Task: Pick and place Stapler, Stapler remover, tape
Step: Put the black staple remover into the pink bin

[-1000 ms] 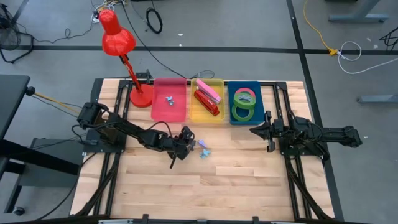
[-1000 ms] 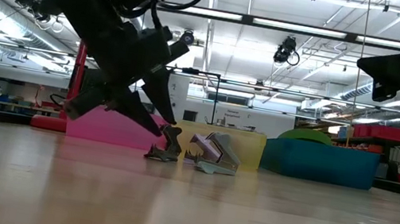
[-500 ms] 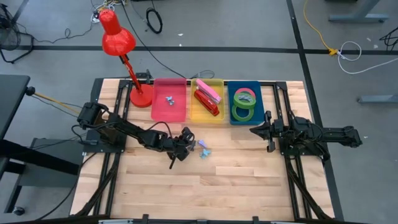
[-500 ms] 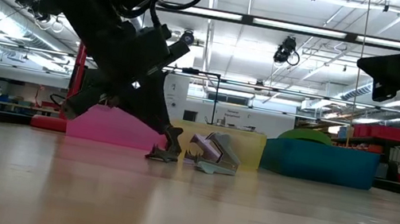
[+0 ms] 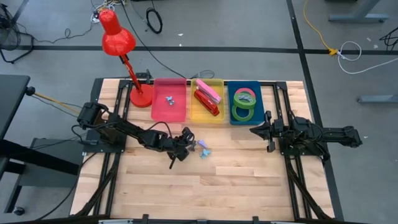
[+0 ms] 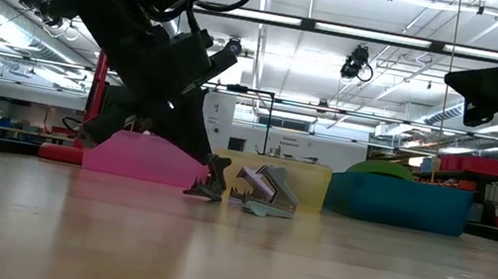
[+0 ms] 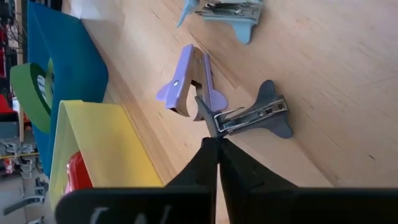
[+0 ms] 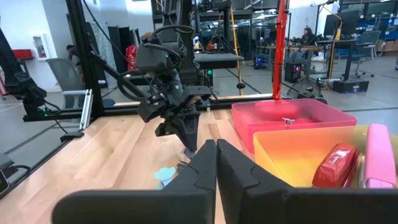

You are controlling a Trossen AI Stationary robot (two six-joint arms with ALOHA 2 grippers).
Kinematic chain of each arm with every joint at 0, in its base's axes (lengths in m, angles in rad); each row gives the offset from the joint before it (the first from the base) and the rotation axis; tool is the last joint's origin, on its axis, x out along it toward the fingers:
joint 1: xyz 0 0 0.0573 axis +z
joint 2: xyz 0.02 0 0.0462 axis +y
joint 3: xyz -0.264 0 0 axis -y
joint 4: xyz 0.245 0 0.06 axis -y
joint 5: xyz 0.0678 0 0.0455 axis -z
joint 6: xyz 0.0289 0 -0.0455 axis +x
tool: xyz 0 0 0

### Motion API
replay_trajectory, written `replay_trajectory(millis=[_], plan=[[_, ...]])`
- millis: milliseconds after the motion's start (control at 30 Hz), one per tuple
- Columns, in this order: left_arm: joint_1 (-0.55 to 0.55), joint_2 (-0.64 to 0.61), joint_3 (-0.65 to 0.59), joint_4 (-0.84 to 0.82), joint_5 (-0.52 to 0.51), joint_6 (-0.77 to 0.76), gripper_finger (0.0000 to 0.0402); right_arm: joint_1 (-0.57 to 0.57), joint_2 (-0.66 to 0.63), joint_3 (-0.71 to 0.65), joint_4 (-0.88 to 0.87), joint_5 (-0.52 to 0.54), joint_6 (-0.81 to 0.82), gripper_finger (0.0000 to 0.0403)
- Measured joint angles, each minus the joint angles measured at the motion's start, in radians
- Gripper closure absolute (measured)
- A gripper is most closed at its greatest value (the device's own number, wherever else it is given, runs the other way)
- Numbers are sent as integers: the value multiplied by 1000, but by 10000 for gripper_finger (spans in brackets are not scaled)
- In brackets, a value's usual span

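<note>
Leftmost on the table stands the red lamp (image 5: 118, 38), then the three bins along the far edge: the pink bin (image 5: 169, 107) with one small staple remover (image 5: 169, 98) in it, the yellow bin (image 5: 208, 116) with a red stapler (image 5: 205, 101) and a pink stapler (image 5: 209, 91), and the blue bin (image 5: 245, 118) holding the tape rings (image 5: 245, 104).

Just in front of the pink and yellow bins, the left gripper (image 5: 185, 141) is low over the table, its fingers pinched together on the near tip of the grey staple remover (image 7: 252, 116). That piece lies with its long axis running crosswise to the fingers, extending away to one side of the clenched tips. A lilac staple remover (image 7: 189, 84) touches it or sits just beside it, and a pale blue one (image 7: 227, 10) lies a little farther along, so a lift risks nudging the lilac piece. The left arm is far nearer these pieces than the other.

Over on the right side, the right gripper (image 5: 262, 129) waits clenched and empty, in front of the blue bin.

No brand or writing can be read on anything.
</note>
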Motion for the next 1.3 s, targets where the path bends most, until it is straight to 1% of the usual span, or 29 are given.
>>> replay_trajectory(millis=[233,333,567,667,767,933,1100,1300], plan=[[0,0,0,-2,-12,5,395,0,0,0,0,0,0,387],[-1,0,0,-4,-27,41,397,0,0,0,0,0,0,387],[-5,0,28,-31,-109,52,398,0,0,0,0,0,0,387],[-5,0,55,-46,-133,15,399,0,0,0,0,0,0,387],[-4,0,87,-83,-148,1,400,0,0,0,0,0,0,387],[-4,-5,144,-189,-205,-32,400,0,0,0,0,0,0,387],[0,-61,149,-217,-211,-40,401,0,0,0,0,0,0,387],[22,-179,148,-261,-217,-35,401,0,0,0,0,0,0,387]])
